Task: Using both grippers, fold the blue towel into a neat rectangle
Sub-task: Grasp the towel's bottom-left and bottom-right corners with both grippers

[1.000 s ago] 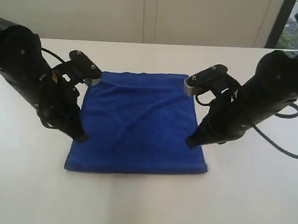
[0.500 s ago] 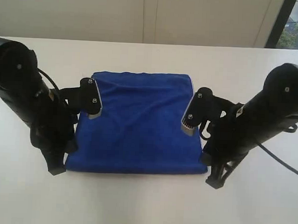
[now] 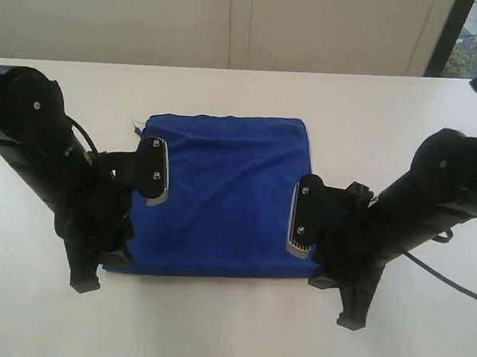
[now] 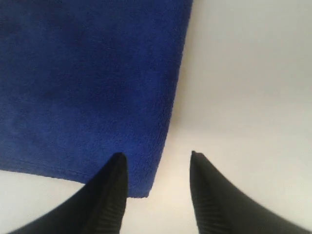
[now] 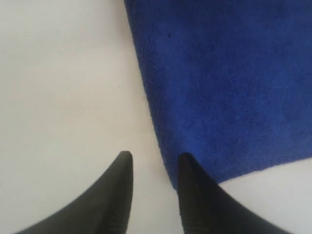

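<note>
The blue towel (image 3: 222, 190) lies flat on the white table (image 3: 230, 330) as a folded rectangle. My left gripper (image 3: 99, 271) stands at the towel's near left corner. In the left wrist view this gripper (image 4: 156, 156) is open. One finger (image 4: 109, 195) is over the towel's corner (image 4: 141, 180) and the other over bare table, with nothing between them. My right gripper (image 3: 336, 302) stands at the towel's near right corner. It (image 5: 155, 155) is open too. One of its fingers (image 5: 195, 195) is by the towel's edge (image 5: 161, 131), and the gap shows table and a bit of that edge.
The table's far edge (image 3: 244, 70) meets a pale wall. A dark window frame (image 3: 448, 33) stands at the back right. Bare table surface lies on both sides of the towel and in front of it.
Both arms swung back from the towel's sides to its near corners. The jaws opened and the cloth still lies flat.
</note>
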Robot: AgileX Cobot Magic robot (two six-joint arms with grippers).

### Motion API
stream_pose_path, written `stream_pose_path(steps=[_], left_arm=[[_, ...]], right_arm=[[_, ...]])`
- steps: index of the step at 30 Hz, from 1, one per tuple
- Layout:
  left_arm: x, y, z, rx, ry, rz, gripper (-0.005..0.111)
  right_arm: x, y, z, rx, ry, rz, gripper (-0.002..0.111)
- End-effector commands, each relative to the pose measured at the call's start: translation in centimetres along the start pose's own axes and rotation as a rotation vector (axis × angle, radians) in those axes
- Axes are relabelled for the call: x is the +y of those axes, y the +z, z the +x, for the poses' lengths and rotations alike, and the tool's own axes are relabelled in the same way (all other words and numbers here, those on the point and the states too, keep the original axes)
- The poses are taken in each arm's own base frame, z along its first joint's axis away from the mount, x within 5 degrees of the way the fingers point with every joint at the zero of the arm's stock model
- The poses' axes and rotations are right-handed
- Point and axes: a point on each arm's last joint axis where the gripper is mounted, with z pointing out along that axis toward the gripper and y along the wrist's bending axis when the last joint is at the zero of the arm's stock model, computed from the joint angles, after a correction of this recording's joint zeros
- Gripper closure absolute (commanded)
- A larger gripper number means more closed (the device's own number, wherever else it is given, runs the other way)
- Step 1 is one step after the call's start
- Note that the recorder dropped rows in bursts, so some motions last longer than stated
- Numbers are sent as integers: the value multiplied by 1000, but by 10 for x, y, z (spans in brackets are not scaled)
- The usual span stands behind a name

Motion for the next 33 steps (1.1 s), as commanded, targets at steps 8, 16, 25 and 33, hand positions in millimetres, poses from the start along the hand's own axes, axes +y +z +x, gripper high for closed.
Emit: stream_pose_path(steps=[8,16,25,33], left_arm=[[-3,21,10,24,61,-21,59],[-8,30,19,24,105,-50,59],[-7,43,22,47,97,-28,86],[-7,52,24,63,93,-8,107]], right_arm=[[-5,11,4,12,-3,32,77],[-5,19,7,27,3,16,77],[-2,32,12,59,14,-47,77],[-2,32,12,57,14,-37,98]])
